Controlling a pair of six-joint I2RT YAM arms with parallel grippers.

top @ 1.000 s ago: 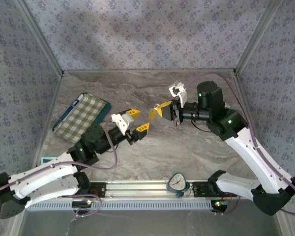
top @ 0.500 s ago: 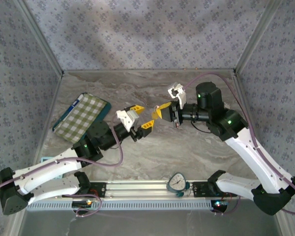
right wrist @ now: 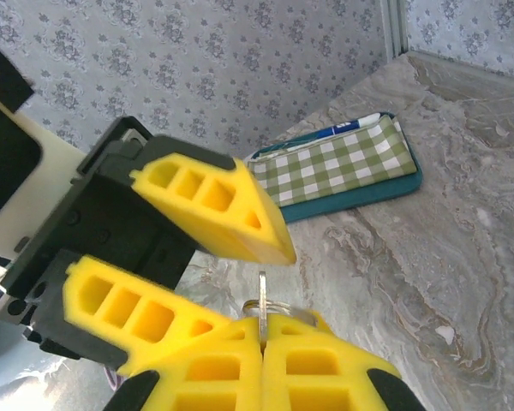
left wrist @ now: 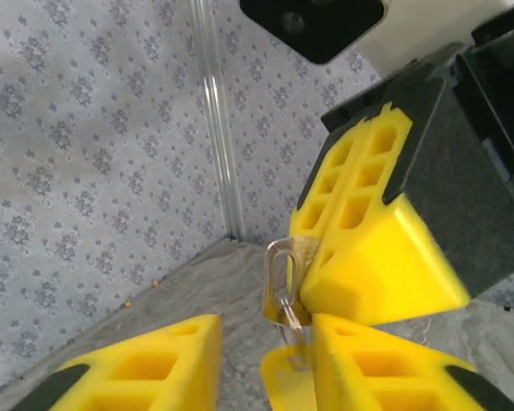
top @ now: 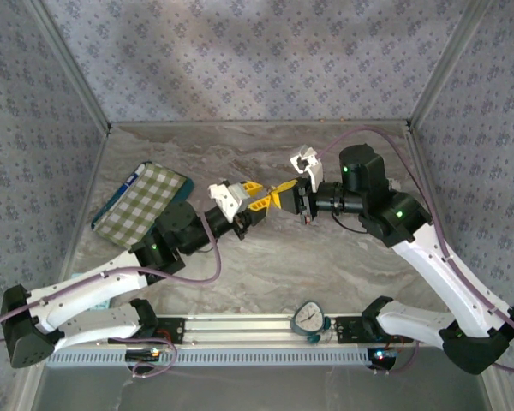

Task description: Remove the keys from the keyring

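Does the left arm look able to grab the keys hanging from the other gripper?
Probably yes: the keys hang from the keyring pinched in the right gripper, between the fingers of the open left gripper, with nothing blocking.

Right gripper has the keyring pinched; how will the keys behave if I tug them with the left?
The keys hang freely below the keyring, so they'll probably swing rather than resist. Thin, shiny metal: likely stiff, light and slippery to pinch.

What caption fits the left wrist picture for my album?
Right tool pinches the keyring; left tool flanks the dangling key.
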